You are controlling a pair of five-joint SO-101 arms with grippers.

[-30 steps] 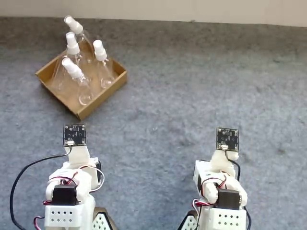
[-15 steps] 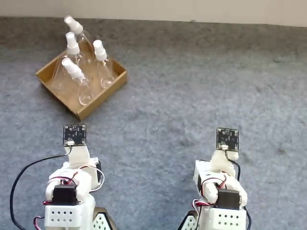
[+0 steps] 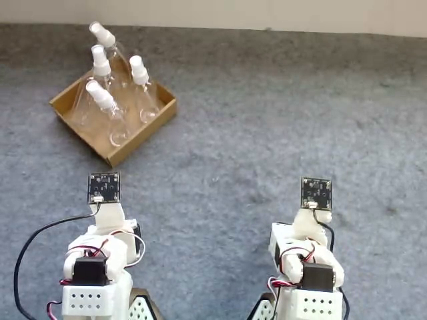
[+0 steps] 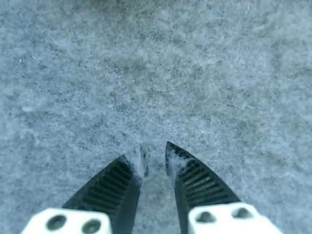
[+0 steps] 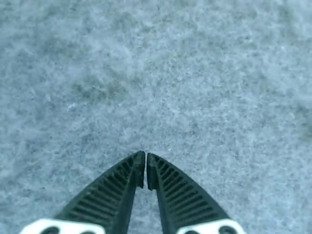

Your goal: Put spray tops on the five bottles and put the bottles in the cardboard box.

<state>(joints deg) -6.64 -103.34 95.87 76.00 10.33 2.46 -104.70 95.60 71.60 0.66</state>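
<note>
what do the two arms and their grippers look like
One arm and the other arm are white plastic with black motor blocks, thin red, white and black wires and a small square black circuit board each. The first also has a thick black cable. The left gripper and right gripper have black, ribbed, pointed fingers on white mounts.

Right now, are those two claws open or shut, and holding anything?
Left gripper: slightly open, holding nothing.
Right gripper: shut, holding nothing.
</note>
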